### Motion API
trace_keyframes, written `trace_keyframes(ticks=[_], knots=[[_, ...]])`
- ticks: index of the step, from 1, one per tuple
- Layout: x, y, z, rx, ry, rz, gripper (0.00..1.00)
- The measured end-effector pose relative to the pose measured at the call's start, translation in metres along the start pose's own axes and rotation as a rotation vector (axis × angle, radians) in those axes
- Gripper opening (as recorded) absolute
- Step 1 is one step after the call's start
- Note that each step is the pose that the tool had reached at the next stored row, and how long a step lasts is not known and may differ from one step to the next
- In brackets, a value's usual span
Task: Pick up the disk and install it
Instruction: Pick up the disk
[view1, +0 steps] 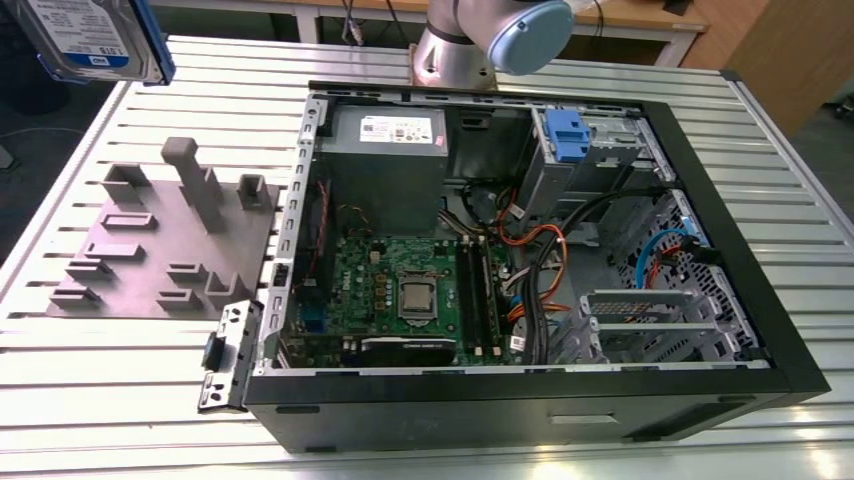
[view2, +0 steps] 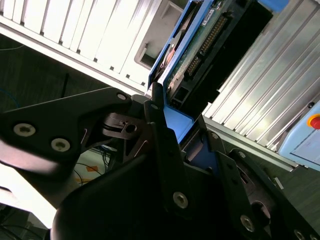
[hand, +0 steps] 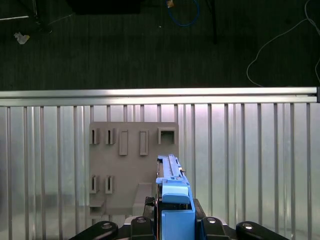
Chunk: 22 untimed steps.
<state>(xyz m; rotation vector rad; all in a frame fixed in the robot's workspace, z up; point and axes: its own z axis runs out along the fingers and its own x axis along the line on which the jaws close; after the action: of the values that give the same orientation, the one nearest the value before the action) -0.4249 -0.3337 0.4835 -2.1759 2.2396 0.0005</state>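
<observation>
The disk (view1: 91, 38) hangs high at the exterior view's left, above the table's far corner, its white-and-blue label facing the camera. In the first wrist view the disk (hand: 172, 185) stands edge-on over the grey fixture (hand: 132, 160), and my gripper (hand: 174, 222) is shut on its blue bracket. The second wrist view shows the disk's (view2: 197, 47) green circuit board and connector, with black fingers (view2: 156, 125) pressed against the blue bracket.
An open computer case (view1: 747, 300) lies on the slatted metal table (view1: 120, 400). Inside are a motherboard (view1: 400, 290), cables and a drive bay with a blue latch (view1: 567, 135). The grey fixture (view1: 160, 240) sits beside the case. The arm's base (view1: 461, 45) stands behind it.
</observation>
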Motion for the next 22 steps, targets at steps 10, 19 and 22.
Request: trace_keyframes(ticks=[10,19,22], knots=[[0.0000,-0.0013,0.0000,0.0000,0.0000,0.000,0.36],[-0.0001,-0.0041,0.0001,0.0001,-0.0001,0.000,0.36],[-0.0001,-0.0047,0.0001,0.0001,0.0000,0.000,0.36]])
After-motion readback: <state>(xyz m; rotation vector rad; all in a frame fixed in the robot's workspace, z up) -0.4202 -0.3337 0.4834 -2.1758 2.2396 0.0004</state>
